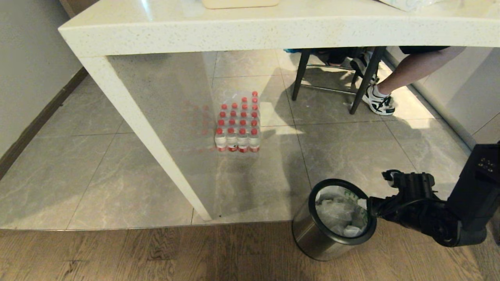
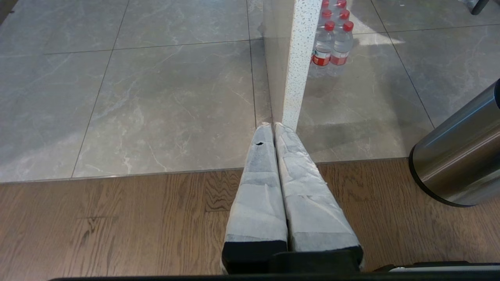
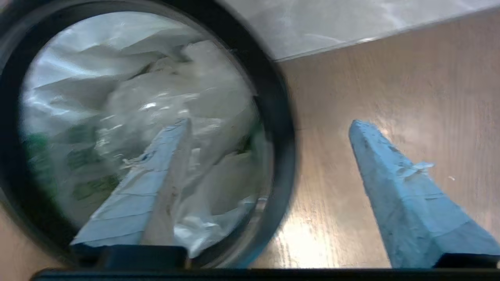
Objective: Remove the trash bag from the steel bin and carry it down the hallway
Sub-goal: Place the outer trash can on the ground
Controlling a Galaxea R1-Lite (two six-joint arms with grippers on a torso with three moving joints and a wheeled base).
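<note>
- Your right gripper (image 3: 269,125) hung over the steel bin (image 1: 312,238), its jaws spread wide and released: one finger (image 3: 148,175) lay over the bin's mouth, the other over the wood floor (image 1: 156,253) outside the black rim (image 3: 281,128), so the rim sat between them. Nothing was grasped.
- The trash bag (image 1: 341,212) sat crumpled inside the bin, translucent white with green print, its edges below the ring.
- You had one bin, standing on the wood strip just beside the seam where the wood met the grey tiles (image 1: 78,175).
- Your left gripper (image 2: 273,125) was parked low over the wood floor, its two wrapped fingers pressed together and clenched on nothing, tips pointing at the foot of the table leg (image 1: 144,132).
- The white stone table (image 1: 254,31) overhung the tiles; its slanted leg came down near the seam, to the left of the bin.
- One shrink-wrapped pack of red-capped water bottles (image 1: 238,123) stood under the table, well apart from the bin; I counted four bottles across its front row.
- A seated person's leg and one sneaker (image 1: 378,102) showed beside the dark chair legs (image 1: 363,82), beyond the bin.
- Open tile lay left of the table leg up to the wall's dark baseboard (image 1: 35,125), and between the bottles and the bin.
</note>
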